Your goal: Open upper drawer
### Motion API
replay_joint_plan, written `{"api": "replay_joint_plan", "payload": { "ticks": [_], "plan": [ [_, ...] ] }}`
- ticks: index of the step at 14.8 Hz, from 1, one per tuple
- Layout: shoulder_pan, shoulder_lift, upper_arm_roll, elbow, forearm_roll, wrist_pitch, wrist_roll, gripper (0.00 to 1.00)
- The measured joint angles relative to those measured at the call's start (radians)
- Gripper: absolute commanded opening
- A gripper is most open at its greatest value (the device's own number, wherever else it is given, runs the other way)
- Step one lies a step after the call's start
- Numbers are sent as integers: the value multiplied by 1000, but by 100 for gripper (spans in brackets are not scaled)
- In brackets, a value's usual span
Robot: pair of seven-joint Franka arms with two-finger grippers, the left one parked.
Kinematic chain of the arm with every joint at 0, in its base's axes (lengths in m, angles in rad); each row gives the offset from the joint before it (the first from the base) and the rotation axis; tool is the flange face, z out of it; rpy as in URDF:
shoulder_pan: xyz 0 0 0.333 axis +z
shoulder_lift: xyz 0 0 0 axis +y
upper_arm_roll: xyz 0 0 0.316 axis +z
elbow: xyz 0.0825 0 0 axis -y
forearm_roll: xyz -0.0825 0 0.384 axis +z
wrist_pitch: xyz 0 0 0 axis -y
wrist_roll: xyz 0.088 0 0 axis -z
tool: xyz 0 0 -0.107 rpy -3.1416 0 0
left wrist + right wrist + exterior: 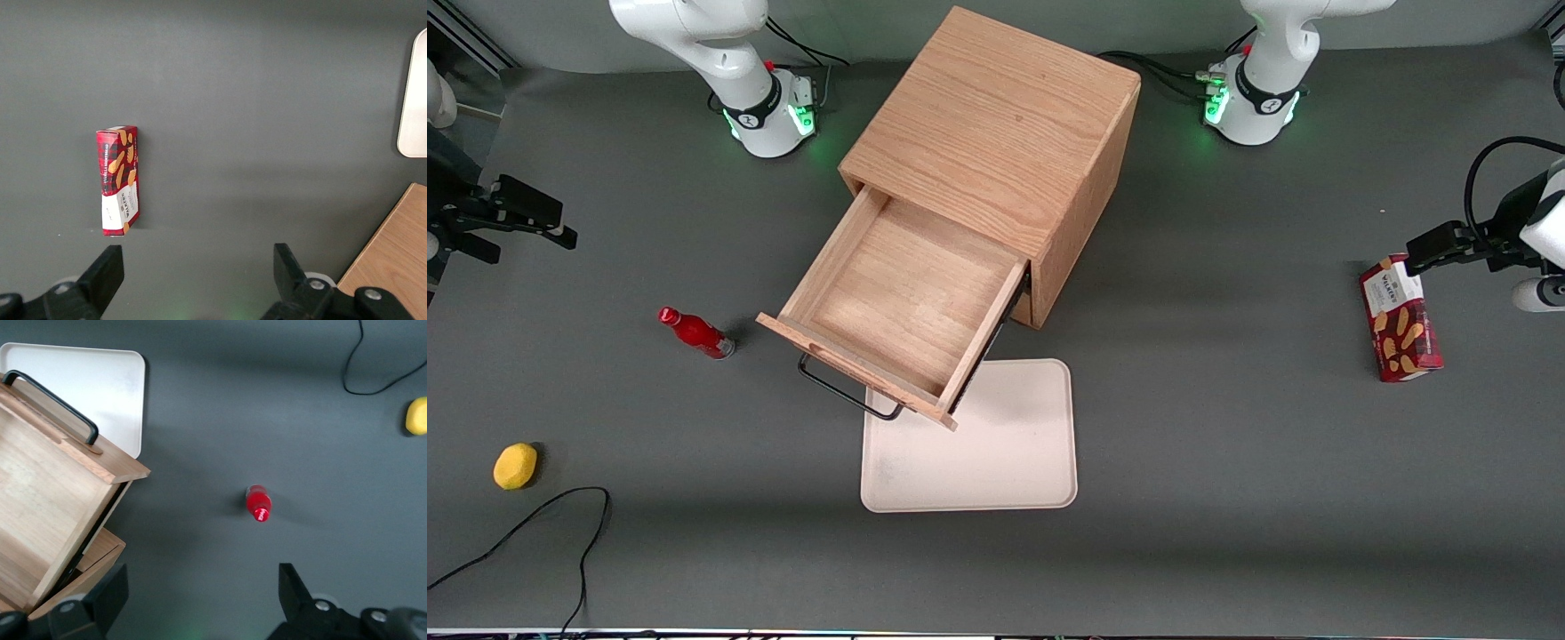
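The upper drawer [907,302] of the light-oak cabinet [996,133] is pulled far out, and its square tray is bare inside. Its long black wire handle [845,391] hangs over the white tray's edge. The drawer [47,500] and handle [57,403] also show in the right wrist view. My gripper [529,244] is open and holds nothing. It hovers above the table toward the working arm's end, well apart from the drawer and farther from the front camera than the red bottle. In the right wrist view the gripper [200,587] has only bare mat between its fingers.
A white tray [1005,444] lies in front of the drawer. A red bottle [698,333] stands beside the drawer, with a yellow lemon-like thing [516,466] and a black cable [560,524] nearer the front camera. A red cookie box [1400,329] lies toward the parked arm's end.
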Motion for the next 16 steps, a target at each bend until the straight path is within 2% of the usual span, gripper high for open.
{"api": "replay_joint_plan", "payload": {
  "ticks": [4,16],
  "plan": [
    [-4,0,-53,-14,-1,-3,-23,100],
    [29,0,-74,-54,-3,41,10,100]
  ]
}}
